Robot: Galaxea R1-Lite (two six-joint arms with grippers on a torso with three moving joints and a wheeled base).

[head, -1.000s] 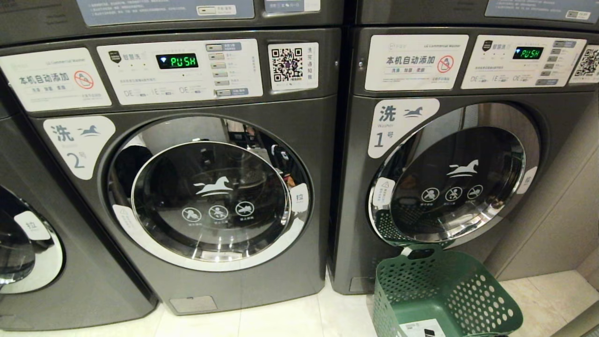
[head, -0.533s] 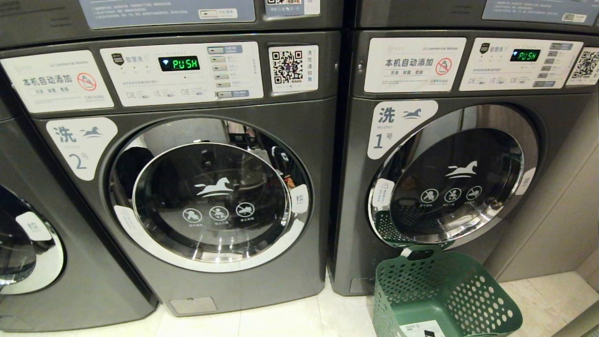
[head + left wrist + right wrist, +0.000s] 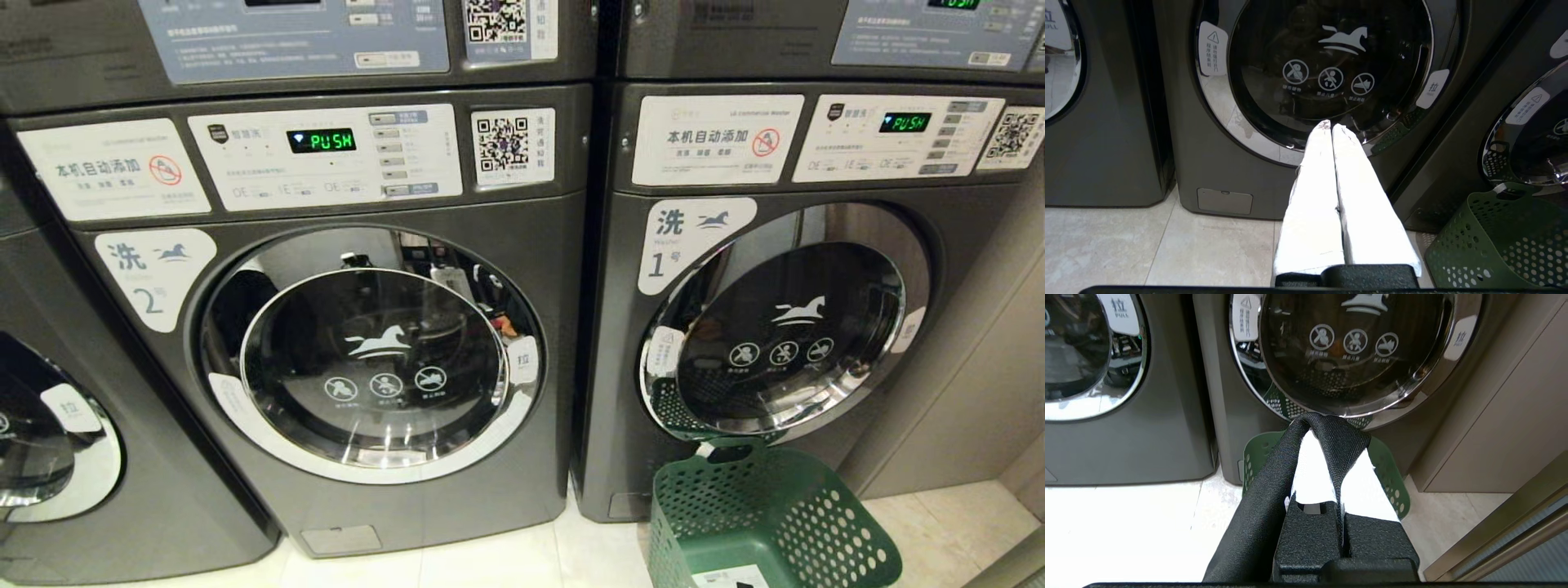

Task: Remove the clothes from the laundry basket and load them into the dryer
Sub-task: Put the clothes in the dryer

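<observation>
Head view, closed door (image 3: 780,343), basket (image 3: 767,523) before it

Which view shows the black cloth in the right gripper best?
The right wrist view: the black cloth drapes over the shut right gripper, above the green basket. The head view and left wrist view show only the basket, no cloth.

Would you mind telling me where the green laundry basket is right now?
In the head view the green laundry basket stands on the floor at lower right, directly in front of the machine marked 1, just below its round door.
</observation>
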